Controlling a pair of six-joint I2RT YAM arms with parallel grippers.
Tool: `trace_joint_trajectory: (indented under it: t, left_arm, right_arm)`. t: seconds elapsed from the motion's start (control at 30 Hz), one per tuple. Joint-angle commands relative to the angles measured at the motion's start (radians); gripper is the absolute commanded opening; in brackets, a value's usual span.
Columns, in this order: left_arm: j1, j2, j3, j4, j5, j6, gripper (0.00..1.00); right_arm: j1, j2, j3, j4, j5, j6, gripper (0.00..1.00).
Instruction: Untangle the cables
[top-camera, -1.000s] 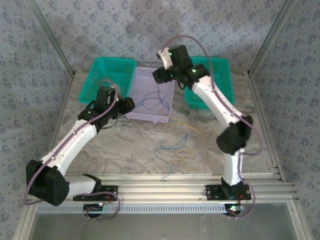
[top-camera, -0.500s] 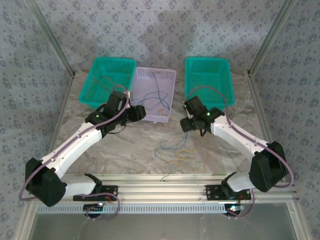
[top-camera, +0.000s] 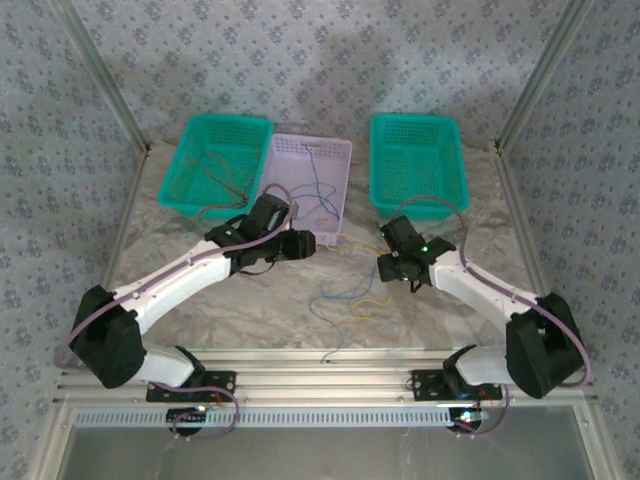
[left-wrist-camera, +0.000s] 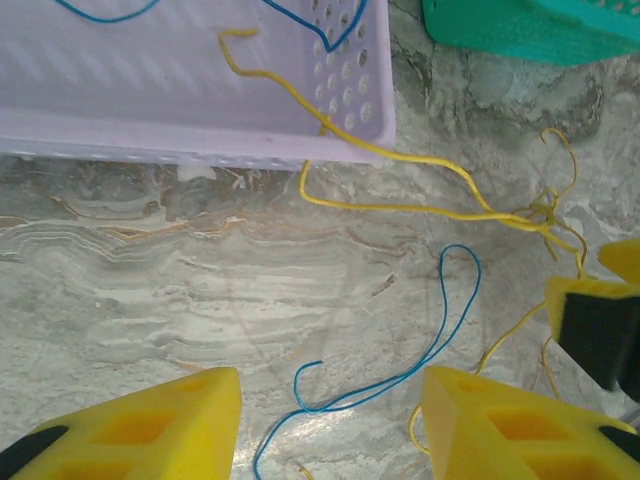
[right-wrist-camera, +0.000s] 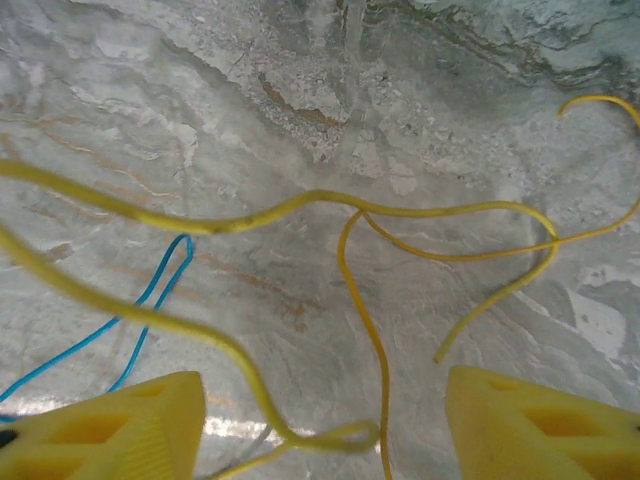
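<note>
The loose cables (top-camera: 350, 295) are lying in a tangle on the marbled table (top-camera: 250, 310), between the two arms and just in front of the lilac basket (left-wrist-camera: 150, 140). The left gripper (left-wrist-camera: 330, 425) is hanging well above the table near that basket's front wall, its yellow fingers (left-wrist-camera: 150, 425) standing well apart with nothing pinched; a blue wire (left-wrist-camera: 440, 330) is curling across the table under the gap between them. A yellow wire (left-wrist-camera: 400, 160) is trailing out of the lilac basket over its rim and running along the table towards a knot of yellow strands on the right, close to a fingertip of the other arm at that picture's edge. More blue wire is lying inside the lilac basket. The right gripper (right-wrist-camera: 320, 430) is pointing down at the tangle, its jaws also spread wide and gripping nothing, while several yellow strands (right-wrist-camera: 250, 220) are crossing beneath it and a small yellow loop is sitting in the gap between the fingertips. A few thin reddish wires are resting in the left green basket (top-camera: 175, 180), and the right green basket (top-camera: 415, 165) is standing well apart, beyond the right arm.
</note>
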Motion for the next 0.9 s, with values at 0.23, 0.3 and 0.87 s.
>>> trace_joint_trajectory:
  t: [0.23, 0.3, 0.87]
  left_arm:
    - [-0.027, -0.003, 0.009, 0.026, -0.005, 0.012, 0.50]
    - [-0.027, -0.007, 0.009, 0.023, -0.009, 0.013, 0.50]
    - [-0.029, -0.014, 0.032, 0.059, 0.025, 0.011, 0.51]
  right_arm:
    - [-0.031, 0.005, 0.078, 0.080, -0.076, -0.040, 0.00]
    - [-0.029, -0.033, 0.110, 0.068, -0.087, -0.055, 0.00]
    - [0.035, -0.250, 0.356, -0.001, -0.322, -0.107, 0.00]
